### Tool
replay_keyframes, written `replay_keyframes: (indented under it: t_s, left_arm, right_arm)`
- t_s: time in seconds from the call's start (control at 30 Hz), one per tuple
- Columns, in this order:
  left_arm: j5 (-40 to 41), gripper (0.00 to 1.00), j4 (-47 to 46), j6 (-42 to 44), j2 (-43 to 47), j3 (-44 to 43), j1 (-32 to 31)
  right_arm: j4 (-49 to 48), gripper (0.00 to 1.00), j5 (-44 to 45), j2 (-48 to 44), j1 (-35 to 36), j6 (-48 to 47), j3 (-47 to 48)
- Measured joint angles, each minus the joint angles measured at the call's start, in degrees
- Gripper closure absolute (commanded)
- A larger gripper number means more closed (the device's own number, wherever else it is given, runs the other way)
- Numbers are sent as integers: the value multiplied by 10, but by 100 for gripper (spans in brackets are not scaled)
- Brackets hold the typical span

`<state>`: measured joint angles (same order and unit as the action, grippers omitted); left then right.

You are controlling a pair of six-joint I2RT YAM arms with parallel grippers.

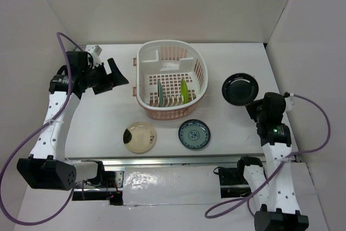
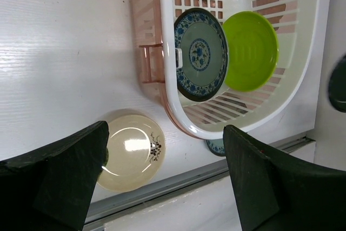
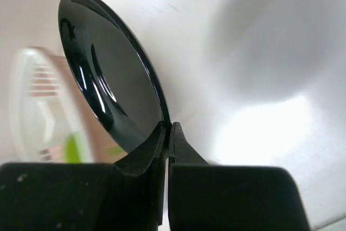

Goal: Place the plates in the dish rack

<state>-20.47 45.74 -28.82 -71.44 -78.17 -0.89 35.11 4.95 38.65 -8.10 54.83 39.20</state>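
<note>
The pale-pink and white dish rack (image 1: 173, 52) stands at the table's middle back. A teal-blue patterned plate (image 2: 200, 53) and the lime-green plate (image 2: 251, 50) stand on edge inside it. The tan plate (image 1: 140, 137) and the second teal plate (image 1: 194, 134) lie flat in front of the rack. My right gripper (image 3: 168, 128) is shut on the rim of the glossy black plate (image 3: 108, 79) (image 1: 240, 88), to the right of the rack. My left gripper (image 2: 162, 155) is open and empty, up left of the rack.
White walls enclose the table on three sides. A metal rail (image 1: 162, 162) runs along the table's near edge. The rack has a pink handle (image 2: 150, 63) on its left side.
</note>
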Motion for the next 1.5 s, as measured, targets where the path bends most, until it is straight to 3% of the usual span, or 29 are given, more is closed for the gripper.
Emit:
replay_keyframes:
  t_s: [0.1,0.23,0.4,0.47,0.6,0.77,1.0,1.5]
  left_arm:
    - [8,1,0,-1,9,0,0]
    - [20,1,0,-3,13,-4,0]
    - [40,1,2,-15,19,-4,1]
    - [45,1,4,-15,21,-5,2]
    - [55,1,8,-14,25,-11,4]
    - [60,1,9,-14,29,-12,4]
    - [63,1,11,-14,31,-12,5]
    - [63,1,12,-14,31,-12,5]
  right_arm:
    - [31,100,27,-4,24,-21,101]
    - [85,100,60,58,128,-55,280]
    - [154,100,204,238,367,-65,511]
    - [192,100,261,317,431,-61,585]
    - [273,100,359,485,516,-47,715]
    - [370,100,440,640,568,-31,830]
    - [403,100,486,694,595,-12,859]
    - [416,100,504,720,603,9,775]
